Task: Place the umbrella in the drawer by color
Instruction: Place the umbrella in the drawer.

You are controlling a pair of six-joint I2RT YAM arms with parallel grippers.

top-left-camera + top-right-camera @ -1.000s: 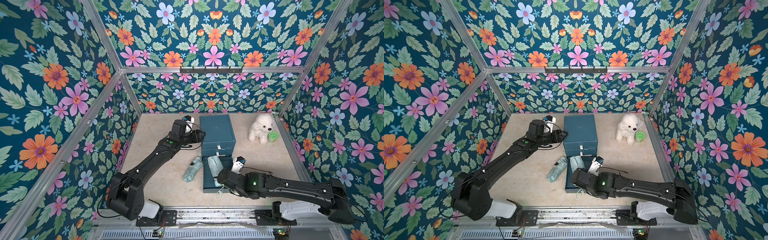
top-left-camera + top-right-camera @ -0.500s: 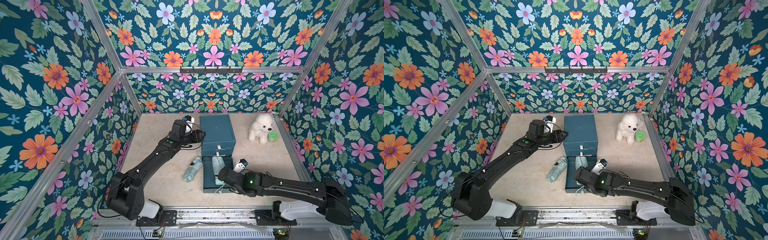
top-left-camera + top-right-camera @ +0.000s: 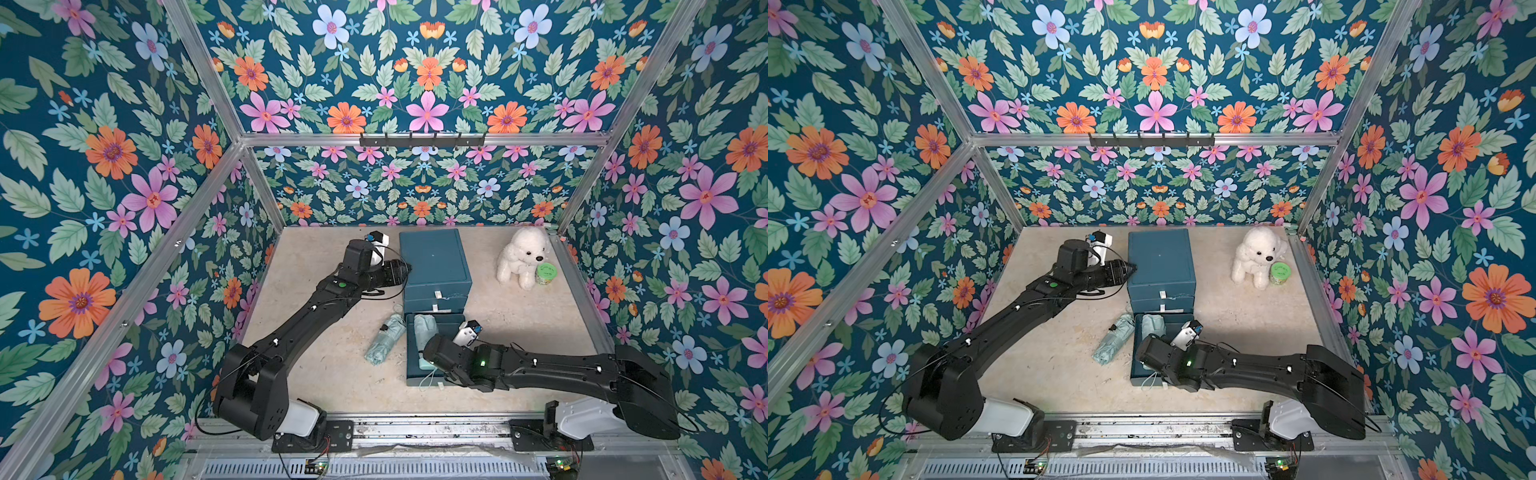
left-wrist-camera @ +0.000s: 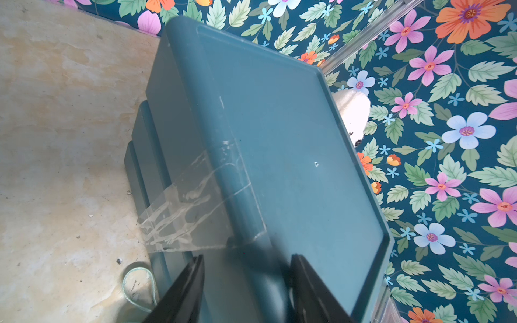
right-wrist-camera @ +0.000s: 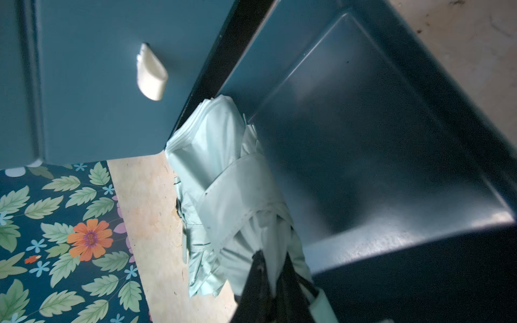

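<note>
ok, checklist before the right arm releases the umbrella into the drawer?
1. Right tool shut on the mint-green folded fabric umbrella: ok.
2. Bottom drawer of the teal plastic cabinet pulled open: ok.
3. Umbrella resting on the drawer's bottom: cannot tell.
4. Left tool astride the cabinet's top edge, jaws apart: ok.
5. Second mint-green folded umbrella on the beige floor beside the drawer: ok.

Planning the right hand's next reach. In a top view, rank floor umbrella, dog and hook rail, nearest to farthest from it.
1. Floor umbrella, left of the right hand, beside the drawer.
2. Dog, far right corner.
3. Hook rail, high on the back wall.
</note>
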